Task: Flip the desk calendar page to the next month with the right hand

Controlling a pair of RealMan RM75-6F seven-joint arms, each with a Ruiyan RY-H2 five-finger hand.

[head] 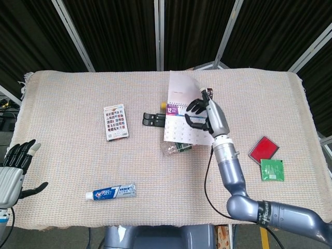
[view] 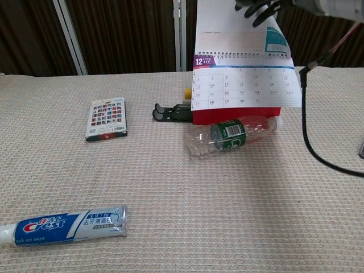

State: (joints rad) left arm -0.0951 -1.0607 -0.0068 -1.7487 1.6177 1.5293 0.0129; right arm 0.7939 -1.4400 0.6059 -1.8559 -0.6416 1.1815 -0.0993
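The desk calendar (view: 244,85) stands on its red base (view: 227,115) mid-table, and its front sheet now reads 12. One calendar page (view: 230,31) is lifted upright above the spiral binding. My right hand (view: 260,7) is open in front of that page at the upper rim of the chest view. From the head view, the right hand (head: 205,112) hovers over the calendar (head: 184,129), fingers open near the raised page (head: 179,85). My left hand (head: 15,167) hangs off the table's left front corner, fingers spread and empty.
A clear plastic bottle (view: 230,135) lies right in front of the calendar's base. A black clip (view: 170,112) and a yellow-capped bottle (view: 186,92) sit to its left. Card pack (head: 115,122), toothpaste tube (head: 111,192), red pad (head: 263,149) and green packet (head: 272,169) lie around.
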